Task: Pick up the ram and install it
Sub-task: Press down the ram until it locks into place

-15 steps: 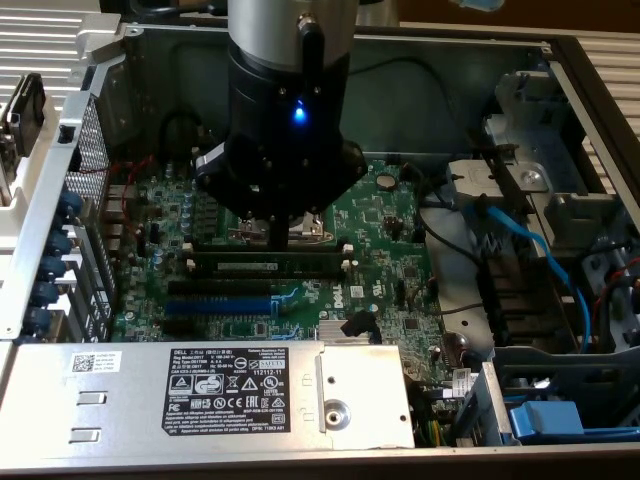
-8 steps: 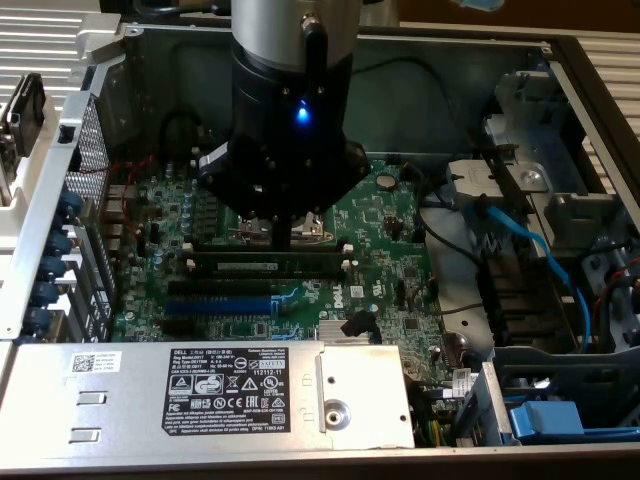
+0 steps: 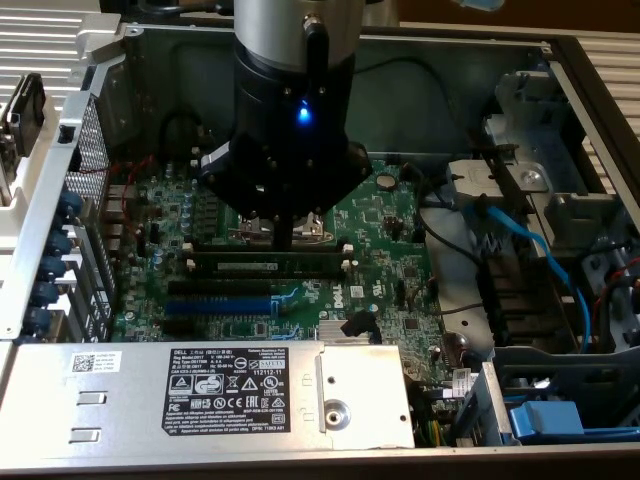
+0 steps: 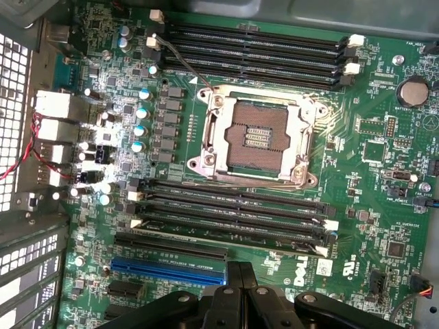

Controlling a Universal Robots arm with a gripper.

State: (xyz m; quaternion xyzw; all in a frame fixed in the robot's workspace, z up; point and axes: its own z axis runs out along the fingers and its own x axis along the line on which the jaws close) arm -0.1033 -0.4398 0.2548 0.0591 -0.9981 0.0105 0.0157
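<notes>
ram point(image 3: 268, 266) seated flat-edge-up in one of the long black memory slots on the green motherboard point(image 3: 390, 245), lying crosswise between white end clips, with a pale label along its side in the exterior view; in the wrist view, hard to pick out among the lower bank of slots point(image 4: 230, 209)

jaws point(image 3: 287, 238) closed tight, fingertips together, nothing held; poised directly above the ram's middle, tip just at or a hair over its top edge, contact not certain. in the wrist view, seen as two dark fingers point(image 4: 241, 277) pressed side by side at the frame's edge, over the blue expansion slot point(image 4: 168, 271)

arm's black wrist housing point(image 3: 290, 120) with a lit blue lamp point(image 3: 303, 113) hanging over the open processor socket point(image 4: 254, 137), socket ringed by a silver metal frame

second bank of black memory slots point(image 4: 254, 51) on the far side of the socket, white clips at the ends

round coin battery point(image 4: 413, 90) near the board's corner

silver power supply box point(image 3: 200, 395) with a white label along the exterior view's lower edge, blue cables point(image 3: 545, 260) toward the exterior view's right, all inside the open grey computer case point(image 3: 590, 60)
</notes>
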